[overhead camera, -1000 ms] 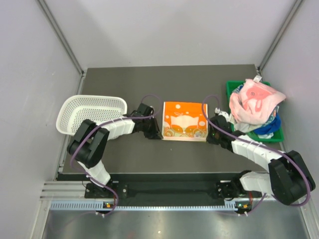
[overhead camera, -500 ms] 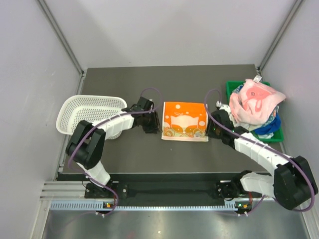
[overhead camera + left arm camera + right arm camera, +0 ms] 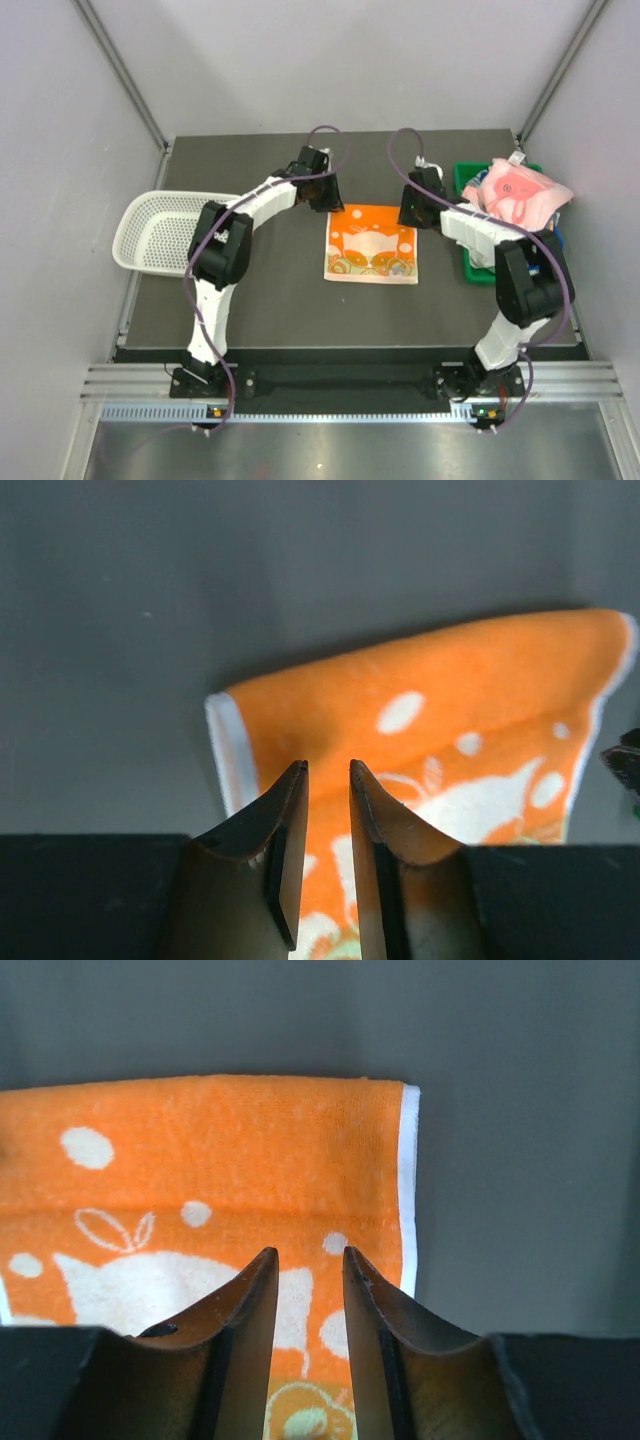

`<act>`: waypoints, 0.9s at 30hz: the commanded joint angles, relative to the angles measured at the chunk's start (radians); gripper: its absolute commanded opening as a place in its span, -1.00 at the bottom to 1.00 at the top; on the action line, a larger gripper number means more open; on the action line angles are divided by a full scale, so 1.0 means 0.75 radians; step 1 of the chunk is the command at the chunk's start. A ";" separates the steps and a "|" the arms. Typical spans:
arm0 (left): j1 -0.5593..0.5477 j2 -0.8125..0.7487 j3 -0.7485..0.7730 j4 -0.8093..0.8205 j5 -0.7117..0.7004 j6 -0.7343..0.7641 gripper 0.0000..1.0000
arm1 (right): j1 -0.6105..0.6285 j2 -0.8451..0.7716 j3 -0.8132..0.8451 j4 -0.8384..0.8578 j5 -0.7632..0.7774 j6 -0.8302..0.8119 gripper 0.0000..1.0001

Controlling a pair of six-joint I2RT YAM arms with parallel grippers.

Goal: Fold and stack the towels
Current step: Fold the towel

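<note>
Dark surface carries the orange towel flat at its middle, with left gripper and right gripper narrowly parted, empty, over its far corners, so an uneven pinch could skew the fold.

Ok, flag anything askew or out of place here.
The pink towel heap bulges over the green bin rim at the right. The white basket overhangs the left edge of the table. The orange towel lies flat.
</note>
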 commanded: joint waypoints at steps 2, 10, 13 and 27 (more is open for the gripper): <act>0.043 0.120 0.064 0.032 0.026 0.046 -0.44 | -0.041 0.123 0.119 0.039 -0.046 -0.023 -0.35; 0.074 0.190 0.032 0.062 -0.050 0.029 -0.44 | -0.125 0.305 0.140 0.056 -0.025 -0.037 -0.38; 0.074 0.192 0.030 0.069 -0.046 0.027 -0.44 | -0.141 0.308 0.109 0.086 -0.048 -0.021 -0.39; 0.074 0.045 0.017 0.054 -0.048 0.041 -0.39 | -0.137 0.187 0.130 0.103 0.091 -0.082 -0.24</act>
